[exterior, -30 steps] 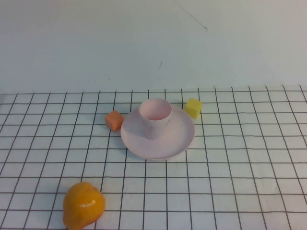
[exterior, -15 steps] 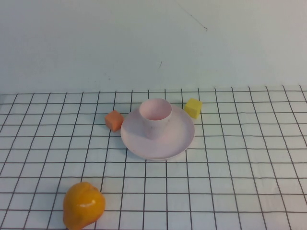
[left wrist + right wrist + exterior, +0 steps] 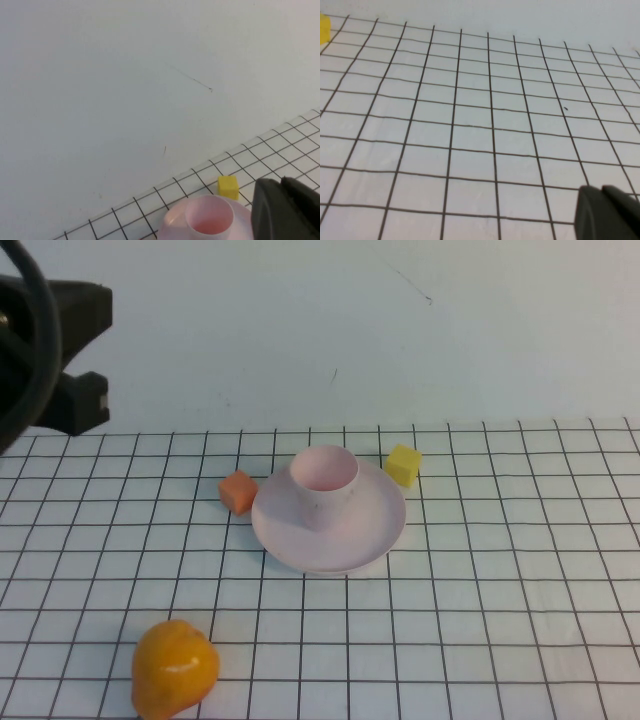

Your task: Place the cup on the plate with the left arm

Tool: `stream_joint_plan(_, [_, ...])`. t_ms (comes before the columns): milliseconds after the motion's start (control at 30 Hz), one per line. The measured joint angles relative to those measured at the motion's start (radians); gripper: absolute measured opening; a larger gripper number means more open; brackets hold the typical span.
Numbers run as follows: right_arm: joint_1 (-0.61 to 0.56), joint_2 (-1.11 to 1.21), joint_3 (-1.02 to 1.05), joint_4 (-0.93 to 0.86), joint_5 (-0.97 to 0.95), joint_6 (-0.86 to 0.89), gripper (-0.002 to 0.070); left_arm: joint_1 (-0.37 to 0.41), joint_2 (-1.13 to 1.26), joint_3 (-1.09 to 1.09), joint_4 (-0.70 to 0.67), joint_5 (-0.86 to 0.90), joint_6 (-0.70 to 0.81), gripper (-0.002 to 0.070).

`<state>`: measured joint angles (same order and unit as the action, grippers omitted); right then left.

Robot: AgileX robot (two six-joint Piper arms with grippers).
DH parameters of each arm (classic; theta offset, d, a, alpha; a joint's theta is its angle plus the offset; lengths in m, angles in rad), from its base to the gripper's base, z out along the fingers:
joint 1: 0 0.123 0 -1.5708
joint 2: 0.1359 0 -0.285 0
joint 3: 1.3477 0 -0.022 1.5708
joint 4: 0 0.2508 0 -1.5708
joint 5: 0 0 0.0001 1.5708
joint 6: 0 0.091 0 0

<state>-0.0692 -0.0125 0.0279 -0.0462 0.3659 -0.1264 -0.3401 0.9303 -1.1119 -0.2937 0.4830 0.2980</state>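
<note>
The cup point(image 3: 323, 483), a small pale pink handleless tumbler with a smooth matte wall tapering toward its base, stands upright on the plate point(image 3: 375, 530), near the plate's middle. The plate is round, shallow, pale pink, with a raised rim, and rests flat on the table point(image 3: 500, 590), a white surface ruled with a thin black grid. Behind the table rises a plain pale wall point(image 3: 400, 340) bearing a few faint scratches. An orange cube point(image 3: 238, 491) sits just beside the plate's left edge; a yellow cube point(image 3: 403, 464) sits just beside its far right edge. A glossy, rounded orange fruit point(image 3: 174, 668) lies well apart from the plate, toward the near left. The left arm point(image 3: 45, 350), black with a looping cable, shows at the far left, raised, well apart from the plate. The left gripper point(image 3: 287, 210) is raised well away from the plate; its jaws are shut. The right gripper point(image 3: 607, 212) hangs over bare grid well to the right of the plate; its jaws are likewise shut.
</note>
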Motion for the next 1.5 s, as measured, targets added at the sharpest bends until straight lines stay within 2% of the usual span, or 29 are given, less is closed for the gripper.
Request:
stream_joint_plan(333, [0.0, 0.0, 0.0, 0.0, 0.0, 0.0, -0.0002, -0.011, -0.03, 0.022, 0.048, 0.179, -0.002, -0.0001])
stream_joint_plan(500, [0.0, 0.0, 0.0, 0.0, 0.0, 0.0, -0.0002, 0.029, -0.194, 0.162, 0.024, 0.139, -0.002, -0.0001])
stream_joint_plan(600, [0.0, 0.0, 0.0, 0.0, 0.0, 0.0, -0.0002, 0.082, -0.337, 0.305, -0.033, 0.033, -0.002, -0.0001])
stream_joint_plan(767, [0.0, 0.0, 0.0, 0.0, 0.0, 0.0, -0.0002, 0.251, -0.597, 0.599, -0.215, -0.134, -0.002, -0.0001])
stream_joint_plan(867, [0.0, 0.0, 0.0, 0.0, 0.0, 0.0, -0.0002, 0.336, -0.751, 0.744, -0.258, -0.162, 0.004, -0.0001])
stream_joint_plan(967, [0.0, 0.0, 0.0, 0.0, 0.0, 0.0, -0.0002, 0.387, -0.87, 0.871, -0.268, -0.166, 0.036, -0.0001])
stream_joint_plan(1233, [0.0, 0.0, 0.0, 0.0, 0.0, 0.0, -0.0002, 0.402, -0.941, 1.111, -0.261, -0.183, 0.09, -0.0001])
stream_joint_plan(1500, [0.0, 0.0, 0.0, -0.001, 0.0, 0.0, -0.0002, 0.402, -0.941, 1.135, -0.243, -0.108, 0.093, -0.0001])
